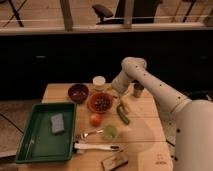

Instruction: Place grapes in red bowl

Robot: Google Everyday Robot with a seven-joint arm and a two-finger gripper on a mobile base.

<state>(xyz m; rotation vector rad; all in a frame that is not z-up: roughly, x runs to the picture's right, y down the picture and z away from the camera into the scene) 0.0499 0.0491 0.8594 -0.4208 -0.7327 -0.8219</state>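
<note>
Just the one camera view to go through. Spotting the grapes (103, 103) down inside the red bowl (91, 106), mid-bench (145, 136). Seeing the pincer (115, 90) parked just beside the bowl's back right rim, spread wide with nothing in it. So: down and left from pincer to grapes, very near. Guessing nothing left but backing off up and right, steering clear of the little can (138, 90) close by.

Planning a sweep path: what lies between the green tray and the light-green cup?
A fork lies between the green tray and the light-green cup, seen in the camera view. The gripper hangs beside the red bowl.
</note>
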